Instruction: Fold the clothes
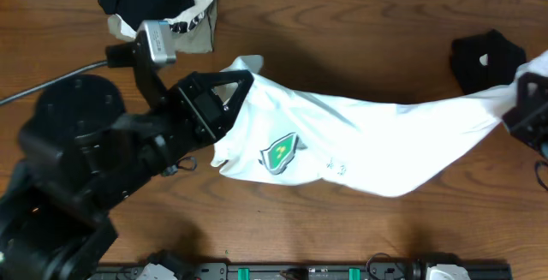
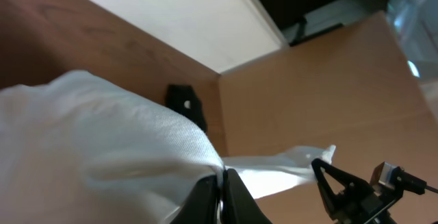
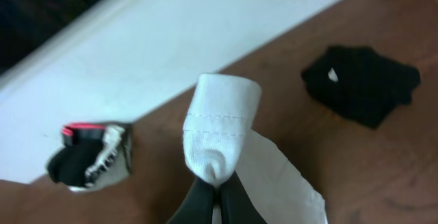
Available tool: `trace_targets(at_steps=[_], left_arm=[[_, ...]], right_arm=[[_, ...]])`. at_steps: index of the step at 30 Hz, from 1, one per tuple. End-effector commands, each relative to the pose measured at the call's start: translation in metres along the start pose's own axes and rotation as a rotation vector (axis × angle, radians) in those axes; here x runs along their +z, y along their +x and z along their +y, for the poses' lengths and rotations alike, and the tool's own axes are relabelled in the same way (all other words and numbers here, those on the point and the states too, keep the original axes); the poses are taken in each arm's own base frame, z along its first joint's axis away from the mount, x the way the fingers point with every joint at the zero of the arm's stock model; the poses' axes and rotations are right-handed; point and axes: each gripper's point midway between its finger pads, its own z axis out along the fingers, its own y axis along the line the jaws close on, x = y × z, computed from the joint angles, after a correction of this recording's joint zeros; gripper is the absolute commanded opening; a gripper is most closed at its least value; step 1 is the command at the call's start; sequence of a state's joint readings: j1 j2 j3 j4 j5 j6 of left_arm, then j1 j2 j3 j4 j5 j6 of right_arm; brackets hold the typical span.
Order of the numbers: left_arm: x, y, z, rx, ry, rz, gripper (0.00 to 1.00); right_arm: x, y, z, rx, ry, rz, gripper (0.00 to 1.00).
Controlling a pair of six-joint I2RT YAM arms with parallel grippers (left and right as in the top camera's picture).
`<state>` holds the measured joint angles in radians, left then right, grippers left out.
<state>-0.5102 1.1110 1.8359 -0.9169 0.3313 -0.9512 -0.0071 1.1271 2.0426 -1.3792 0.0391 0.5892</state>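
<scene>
Limp white T-shirt (image 1: 360, 147), marked by a green shield emblem (image 1: 282, 153). Spans the middle of the wooden table (image 1: 342, 246), strung between two grips and hanging clear of the tabletop along its length.

Left gripper (image 1: 233, 100): clamped tight on one bunched end of the shirt, with no gap visible between the fingers in the left wrist view (image 2: 222, 195).

Right gripper (image 1: 524, 100): likewise pinched shut on the opposite end, at the table's right edge. Holds a doubled fold with a stitched hem, bulging just above the closed fingers (image 3: 205, 200).

Black garment (image 1: 486, 57): crumpled at the far right, just beside the shirt's right end. Heap of dark and printed clothes (image 1: 163, 6): at the far left corner, near the shirt but apart from it.

Handling, as judged: light, soft, shapeless; prone to drape, wrinkle and bunch rather than hold a crease; not fragile, little inclined to slip from a firm pinch. Best taken at hems, shoulder seams or corners, for the thicker bite of doubled, stitched cloth and for an even spread before any fold. Worth avoiding: mid-panel grabs, likely to gather loose layers into a wad.
</scene>
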Motion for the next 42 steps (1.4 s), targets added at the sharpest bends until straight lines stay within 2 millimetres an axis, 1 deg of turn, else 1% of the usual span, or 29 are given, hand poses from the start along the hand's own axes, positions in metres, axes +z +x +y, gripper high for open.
trace_targets(at_steps=[1, 3, 5, 9, 11, 14, 18, 20, 22, 24, 26, 28, 30, 32, 34, 36, 38, 40, 42], left_arm=[[-0.024, -0.008, -0.018, 0.040, 0.046, -0.052, 0.06], [-0.024, -0.015, -0.011, 0.036, 0.008, -0.092, 0.06], [-0.019, -0.021, -0.003, 0.030, -0.038, -0.121, 0.06], [0.000, -0.038, 0.013, 0.059, -0.123, -0.177, 0.06], [0.011, -0.055, 0.026, 0.092, -0.201, -0.248, 0.06], [0.027, -0.085, 0.044, 0.142, -0.316, -0.365, 0.06], [0.054, -0.119, 0.060, 0.217, -0.407, -0.457, 0.06], [0.071, -0.136, 0.067, 0.239, -0.423, -0.491, 0.06], [0.088, -0.159, 0.069, 0.290, -0.427, -0.546, 0.06], [0.099, -0.180, 0.069, 0.341, -0.417, -0.599, 0.06], [0.103, -0.202, 0.072, 0.333, -0.410, -0.676, 0.06], [0.103, -0.217, 0.070, 0.330, -0.386, -0.727, 0.06], [0.097, -0.227, 0.065, 0.328, -0.364, -0.771, 0.06], [0.088, -0.231, 0.063, 0.331, -0.364, -0.788, 0.06], [0.082, -0.229, 0.062, 0.346, -0.378, -0.780, 0.06], [0.078, -0.224, 0.065, 0.349, -0.400, -0.760, 0.06], [0.078, -0.217, 0.068, 0.353, -0.411, -0.724, 0.06], [0.080, -0.205, 0.080, 0.351, -0.450, -0.655, 0.06], [0.083, -0.186, 0.102, 0.342, -0.521, -0.548, 0.06]], right_arm=[[-0.015, -0.006, 0.007, -0.024, -0.036, -0.031, 0.02], [-0.014, -0.006, 0.007, -0.024, -0.034, -0.029, 0.02], [-0.007, -0.006, 0.007, -0.024, -0.026, -0.016, 0.01], [0.021, -0.006, 0.008, -0.026, 0.004, 0.029, 0.01], [0.042, -0.008, 0.011, -0.027, 0.019, 0.051, 0.02], [0.081, -0.012, 0.015, -0.028, 0.039, 0.078, 0.02], [0.141, -0.016, 0.019, -0.021, 0.051, 0.112, 0.02], [0.172, -0.015, 0.030, -0.023, -0.004, 0.141, 0.02], [0.196, -0.018, 0.045, -0.031, -0.089, 0.154, 0.02], [0.215, -0.025, 0.056, -0.023, -0.170, 0.148, 0.02], [0.228, -0.035, 0.062, -0.016, -0.238, 0.132, 0.02], [0.232, -0.047, 0.061, -0.005, -0.279, 0.111, 0.02], [0.230, -0.059, 0.058, 0.001, -0.320, 0.093, 0.01], [0.222, -0.068, 0.053, 0.006, -0.355, 0.086, 0.02], [0.214, -0.071, 0.050, -0.020, -0.394, 0.093, 0.02], [0.209, -0.067, 0.044, -0.047, -0.422, 0.126, 0.02], [0.209, -0.061, 0.031, -0.040, -0.391, 0.161, 0.02], [0.210, -0.050, 0.015, -0.024, -0.333, 0.210, 0.02], [0.210, -0.033, -0.002, -0.006, -0.261, 0.275, 0.01]])
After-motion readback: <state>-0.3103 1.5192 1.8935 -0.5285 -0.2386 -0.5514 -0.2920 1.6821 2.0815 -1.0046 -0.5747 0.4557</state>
